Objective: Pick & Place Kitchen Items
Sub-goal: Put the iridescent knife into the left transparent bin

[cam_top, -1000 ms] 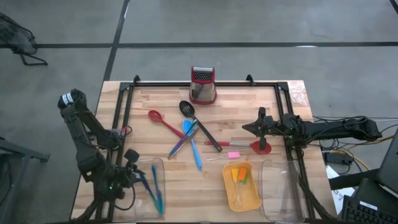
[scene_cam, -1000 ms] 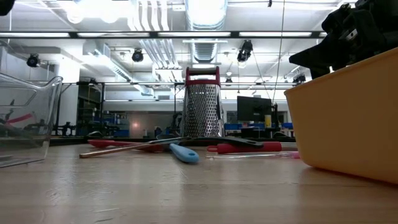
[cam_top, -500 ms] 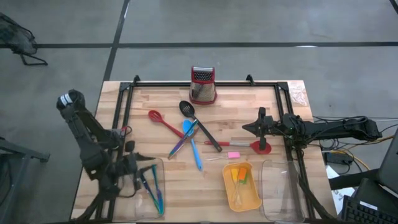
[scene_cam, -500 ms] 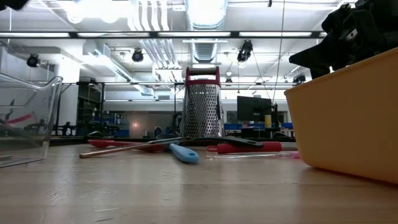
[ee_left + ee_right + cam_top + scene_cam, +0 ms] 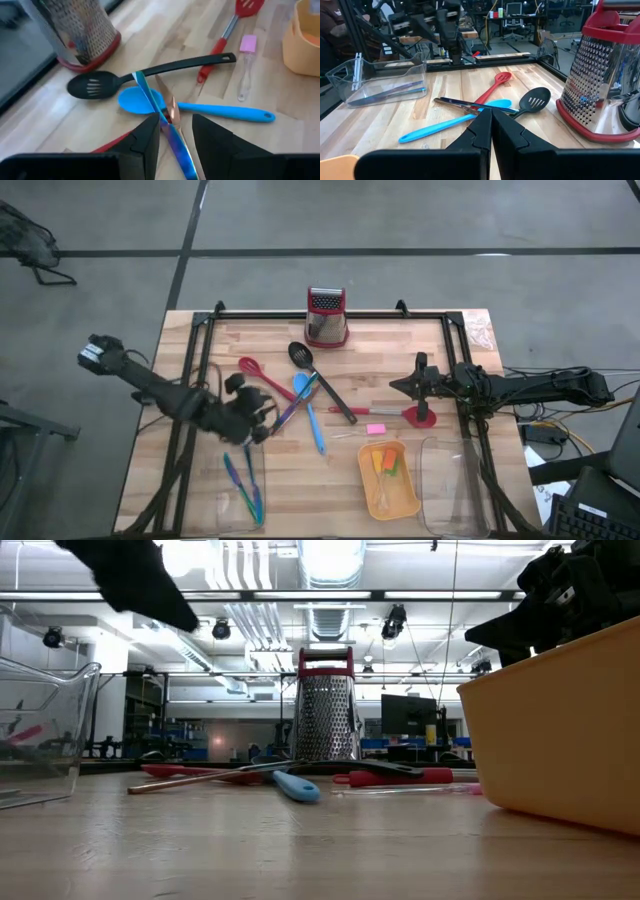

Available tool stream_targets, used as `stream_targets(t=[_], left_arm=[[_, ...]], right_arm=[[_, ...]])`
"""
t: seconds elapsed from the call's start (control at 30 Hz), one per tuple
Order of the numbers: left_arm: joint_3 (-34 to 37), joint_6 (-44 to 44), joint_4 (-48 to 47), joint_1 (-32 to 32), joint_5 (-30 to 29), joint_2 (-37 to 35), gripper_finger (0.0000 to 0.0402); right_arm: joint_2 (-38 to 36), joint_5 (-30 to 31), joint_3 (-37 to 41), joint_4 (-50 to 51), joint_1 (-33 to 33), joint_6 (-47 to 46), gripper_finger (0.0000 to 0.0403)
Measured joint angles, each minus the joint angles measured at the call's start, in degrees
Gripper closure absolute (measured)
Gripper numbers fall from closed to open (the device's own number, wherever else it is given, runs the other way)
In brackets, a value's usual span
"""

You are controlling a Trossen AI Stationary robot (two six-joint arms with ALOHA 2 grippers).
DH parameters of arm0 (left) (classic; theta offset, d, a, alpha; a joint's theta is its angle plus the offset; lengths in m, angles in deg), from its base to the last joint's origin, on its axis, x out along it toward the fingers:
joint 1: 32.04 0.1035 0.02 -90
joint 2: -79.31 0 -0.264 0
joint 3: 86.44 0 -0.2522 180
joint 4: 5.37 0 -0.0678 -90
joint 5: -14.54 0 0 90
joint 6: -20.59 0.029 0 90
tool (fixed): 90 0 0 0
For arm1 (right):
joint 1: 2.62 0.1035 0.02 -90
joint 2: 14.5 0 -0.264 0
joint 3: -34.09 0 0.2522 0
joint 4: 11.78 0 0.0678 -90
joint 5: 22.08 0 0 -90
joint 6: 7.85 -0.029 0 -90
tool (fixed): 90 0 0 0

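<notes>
**A:** Where is the left hand (image 5: 262,418)?

**B:** Above the wooden surface (image 5: 400,340), beside the pile of utensils. Its fingers (image 5: 210,137) are spread partway with nothing between them. Just ahead of the fingertips lie the crossed thin sticks (image 5: 167,125), one blue, one copper-coloured.

**A:** And past those?

**B:** The sticks lie across the bowl of the blue spoon (image 5: 190,106). Just beyond it sits the black slotted spoon (image 5: 145,75), and farther still the metal box grater (image 5: 80,30). The red slotted spoon (image 5: 262,375) lies close beside the hand, toward the surface's far edge. Off to the hand's other side are the red spatula (image 5: 227,35), a small pink piece (image 5: 248,43) and the orange tray (image 5: 305,40).

**A:** Anything behind the hand?

**B:** The clear tray (image 5: 243,480), near the front edge, with blue and green sticks (image 5: 247,485) inside.

**A:** The right hand (image 5: 397,385)?

**B:** Pressed together, holding nothing, hovering at the right side next to the red spatula's blade.
</notes>
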Motion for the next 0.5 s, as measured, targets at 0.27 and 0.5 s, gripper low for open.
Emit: stream_targets(t=[0.27,0.5], left_arm=[[4.3,10.8,15.0,15.1,18.3,0.0,0.028],[11.2,11.1,21.7,21.6,23.8,0.0,0.028]], right_arm=[[0.0,0.0,0.0,0.0,0.0,0.0,0.0394],[0.0,0.0,0.0,0.0,0.0,0.0,0.0394]])
